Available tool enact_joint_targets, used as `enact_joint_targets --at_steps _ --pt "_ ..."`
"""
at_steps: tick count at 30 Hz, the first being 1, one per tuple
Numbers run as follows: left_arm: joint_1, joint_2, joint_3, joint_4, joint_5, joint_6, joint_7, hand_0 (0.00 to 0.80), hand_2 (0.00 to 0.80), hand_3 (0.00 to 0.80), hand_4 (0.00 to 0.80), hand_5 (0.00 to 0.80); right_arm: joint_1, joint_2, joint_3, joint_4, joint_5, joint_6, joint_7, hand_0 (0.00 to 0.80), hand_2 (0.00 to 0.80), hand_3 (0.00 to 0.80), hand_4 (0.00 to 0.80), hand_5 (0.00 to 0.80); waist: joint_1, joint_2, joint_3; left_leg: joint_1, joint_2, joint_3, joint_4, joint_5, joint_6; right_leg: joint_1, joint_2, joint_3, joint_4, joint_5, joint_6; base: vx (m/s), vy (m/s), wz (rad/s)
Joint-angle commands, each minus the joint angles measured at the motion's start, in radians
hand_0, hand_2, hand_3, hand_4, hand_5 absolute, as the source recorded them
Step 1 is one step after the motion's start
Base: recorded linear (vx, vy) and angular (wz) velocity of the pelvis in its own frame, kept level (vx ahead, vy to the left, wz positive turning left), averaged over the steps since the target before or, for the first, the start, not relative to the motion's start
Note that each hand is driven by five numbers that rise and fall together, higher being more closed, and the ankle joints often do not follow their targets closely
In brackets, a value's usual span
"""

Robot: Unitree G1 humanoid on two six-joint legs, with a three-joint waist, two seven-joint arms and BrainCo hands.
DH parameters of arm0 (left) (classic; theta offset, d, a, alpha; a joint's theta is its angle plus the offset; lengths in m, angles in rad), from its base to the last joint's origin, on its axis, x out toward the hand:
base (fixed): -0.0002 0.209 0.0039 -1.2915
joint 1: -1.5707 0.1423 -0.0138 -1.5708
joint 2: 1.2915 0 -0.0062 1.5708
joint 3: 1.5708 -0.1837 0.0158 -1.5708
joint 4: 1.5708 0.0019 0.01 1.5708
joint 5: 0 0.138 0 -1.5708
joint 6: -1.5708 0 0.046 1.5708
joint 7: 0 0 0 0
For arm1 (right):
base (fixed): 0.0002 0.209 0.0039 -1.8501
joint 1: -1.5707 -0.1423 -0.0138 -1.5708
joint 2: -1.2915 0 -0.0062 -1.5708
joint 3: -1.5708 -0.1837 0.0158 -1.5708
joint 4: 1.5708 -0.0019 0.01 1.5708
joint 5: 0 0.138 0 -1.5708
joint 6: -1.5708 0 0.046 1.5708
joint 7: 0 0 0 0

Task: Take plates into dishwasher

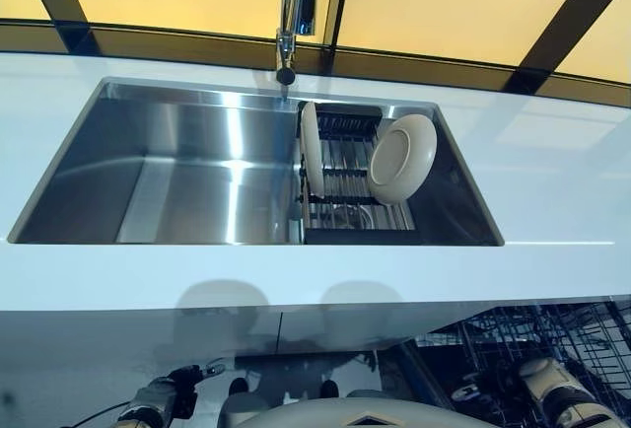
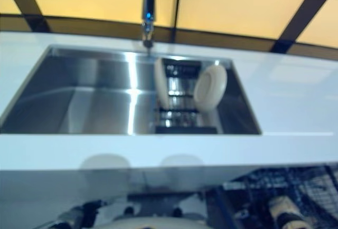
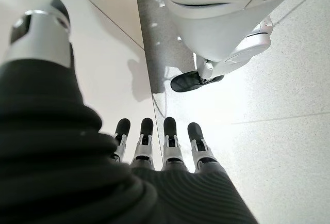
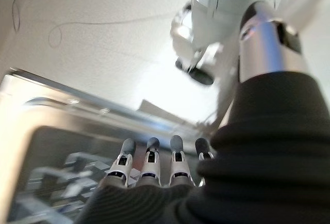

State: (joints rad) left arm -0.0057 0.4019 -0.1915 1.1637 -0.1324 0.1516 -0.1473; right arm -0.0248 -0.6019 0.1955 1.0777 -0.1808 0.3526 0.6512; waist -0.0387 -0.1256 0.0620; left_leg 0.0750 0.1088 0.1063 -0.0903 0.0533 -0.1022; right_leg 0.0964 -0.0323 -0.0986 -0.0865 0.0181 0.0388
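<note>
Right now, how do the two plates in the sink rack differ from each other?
The left plate stands upright and nearly edge-on to the head camera, so only its thin rim shows; the right plate leans tilted and shows its broad round face. The left plate stands at the rack's left end beside the open basin; the right plate stands toward the sink's right wall. Both are cream-white and neither hand touches them.
</note>
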Motion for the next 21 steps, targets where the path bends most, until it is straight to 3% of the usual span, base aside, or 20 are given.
enact_joint_targets --at_steps 1,4,9,12,16,21 --pt "-0.064 -0.007 0.001 0.064 0.008 -0.017 -0.009 0.000 0.000 0.000 0.000 0.000 -0.034 -0.032 -0.085 0.094 0.182 0.043 -0.173 0.000 0.000 0.000 0.000 0.000 -0.001 0.010 0.002 0.002 -0.039 0.037 0.026 -0.069 0.093 -0.058 -0.049 -0.015 0.087 0.013 0.107 0.000 0.000 0.00" --pt "-0.070 -0.010 0.004 0.064 0.003 -0.013 -0.013 0.000 0.000 0.000 0.000 0.000 -0.024 -0.032 -0.155 0.074 0.236 0.030 -0.044 0.000 0.000 0.000 0.000 0.000 -0.013 0.015 0.007 0.004 -0.039 0.045 0.026 -0.075 0.097 -0.061 -0.050 -0.001 0.092 0.013 0.110 -0.009 0.011 -0.04" --pt "-0.067 0.010 0.035 0.038 0.030 0.009 -0.037 0.000 0.000 0.000 0.000 0.000 0.022 -0.076 -0.124 -0.141 0.158 -0.053 0.502 0.000 0.000 0.000 0.000 0.000 -0.026 0.010 0.005 -0.005 -0.043 0.047 0.028 -0.069 0.095 -0.072 -0.051 0.003 0.095 0.015 0.108 -0.015 0.005 -0.08" --pt "-0.054 0.019 0.049 0.029 0.045 0.007 -0.046 0.000 0.000 0.000 0.000 0.000 0.037 -0.103 -0.110 -0.261 0.228 -0.101 0.646 0.000 0.000 0.000 0.000 0.000 -0.029 0.010 0.000 -0.004 -0.044 0.049 0.027 -0.067 0.093 -0.072 -0.050 0.000 0.093 0.015 0.108 0.004 0.002 -0.06" --pt "-0.031 0.024 0.050 0.024 0.036 -0.006 -0.050 0.000 0.000 0.000 0.000 0.000 0.048 -0.146 -0.097 -0.488 0.386 -0.125 0.735 0.000 0.000 0.000 0.000 0.000 -0.035 0.010 -0.006 -0.006 -0.045 0.053 0.026 -0.065 0.088 -0.074 -0.048 0.003 0.090 0.011 0.105 0.000 0.000 0.00" --pt "0.001 0.023 0.057 0.015 0.022 -0.018 -0.053 0.000 0.000 0.000 0.000 0.000 0.052 -0.209 -0.140 -0.791 0.596 -0.031 0.770 0.000 0.000 0.000 0.000 0.000 -0.049 0.017 -0.011 -0.006 -0.046 0.058 0.022 -0.065 0.082 -0.080 -0.046 0.010 0.093 0.004 0.103 -0.002 0.045 -0.01"
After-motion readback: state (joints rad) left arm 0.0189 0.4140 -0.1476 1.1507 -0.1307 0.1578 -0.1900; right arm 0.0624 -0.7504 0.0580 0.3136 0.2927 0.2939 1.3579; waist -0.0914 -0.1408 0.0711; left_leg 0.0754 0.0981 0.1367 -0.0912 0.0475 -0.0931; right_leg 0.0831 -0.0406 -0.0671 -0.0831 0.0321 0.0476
